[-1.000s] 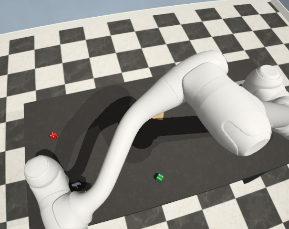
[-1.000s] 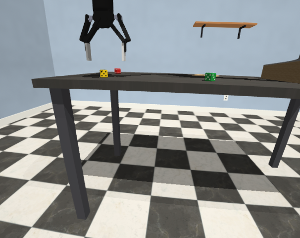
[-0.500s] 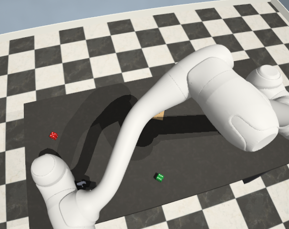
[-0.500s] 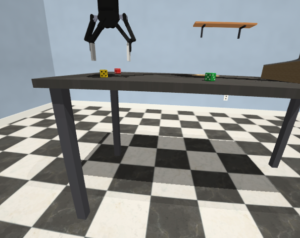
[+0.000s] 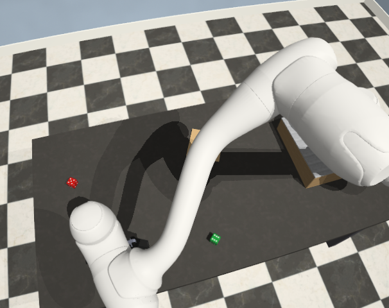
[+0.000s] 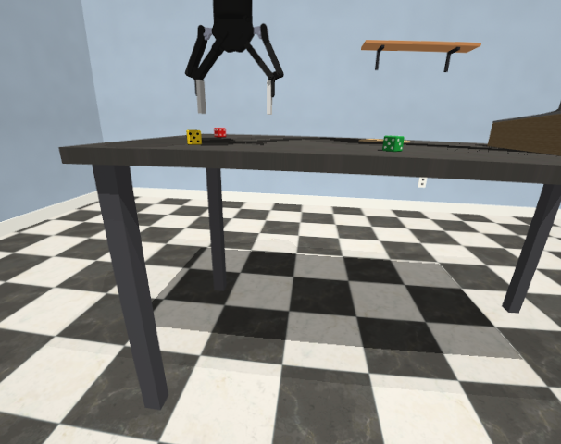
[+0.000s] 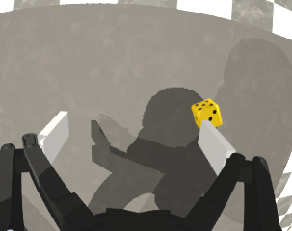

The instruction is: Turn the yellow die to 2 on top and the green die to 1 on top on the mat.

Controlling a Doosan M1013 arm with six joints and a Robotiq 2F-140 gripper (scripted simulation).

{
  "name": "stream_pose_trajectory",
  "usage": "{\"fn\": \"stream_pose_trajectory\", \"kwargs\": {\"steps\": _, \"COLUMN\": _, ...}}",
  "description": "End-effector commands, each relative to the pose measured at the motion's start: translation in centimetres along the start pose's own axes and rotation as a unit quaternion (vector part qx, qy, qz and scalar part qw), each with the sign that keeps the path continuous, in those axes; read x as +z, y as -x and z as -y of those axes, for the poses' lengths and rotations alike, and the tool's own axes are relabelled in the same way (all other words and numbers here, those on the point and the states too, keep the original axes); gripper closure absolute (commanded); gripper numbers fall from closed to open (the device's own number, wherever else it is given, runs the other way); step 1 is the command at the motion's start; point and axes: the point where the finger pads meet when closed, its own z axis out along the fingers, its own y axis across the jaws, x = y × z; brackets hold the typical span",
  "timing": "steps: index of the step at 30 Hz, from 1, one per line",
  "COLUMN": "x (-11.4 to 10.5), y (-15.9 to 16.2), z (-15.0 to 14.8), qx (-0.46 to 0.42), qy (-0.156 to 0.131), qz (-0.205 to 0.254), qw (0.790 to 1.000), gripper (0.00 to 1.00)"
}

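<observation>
The yellow die [image 6: 193, 137] lies flat on the dark table near its left end; in the wrist view it [image 7: 207, 114] shows just beyond my right fingertip. My gripper [image 6: 235, 103] hangs open and empty a short way above the table, pointing down, with the yellow die below its right finger; the wrist view [image 7: 136, 138] also shows it. The green die [image 5: 214, 238] lies near the table's front edge, six on top, off the tan mat [image 5: 194, 135], which the arm mostly hides. The red die [image 5: 72, 182] sits at the table's left side.
An open wooden box stands at the table's right end and also shows in the exterior view [image 6: 534, 131]. A wall shelf [image 6: 419, 46] hangs behind. The arm's links span the table's middle and hide the yellow die in the top view.
</observation>
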Motion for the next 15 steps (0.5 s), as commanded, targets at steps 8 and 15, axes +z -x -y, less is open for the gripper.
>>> {"fn": "stream_pose_trajectory", "kwargs": {"steps": 8, "x": 0.0, "y": -0.1, "z": 6.1, "qx": 0.0, "qy": 0.001, "qz": 0.0, "qw": 1.0, "gripper": 0.0}}
{"fn": "stream_pose_trajectory", "kwargs": {"steps": 15, "x": 0.0, "y": -0.3, "z": 12.6, "qx": 0.0, "qy": 0.001, "qz": 0.0, "qw": 1.0, "gripper": 0.0}}
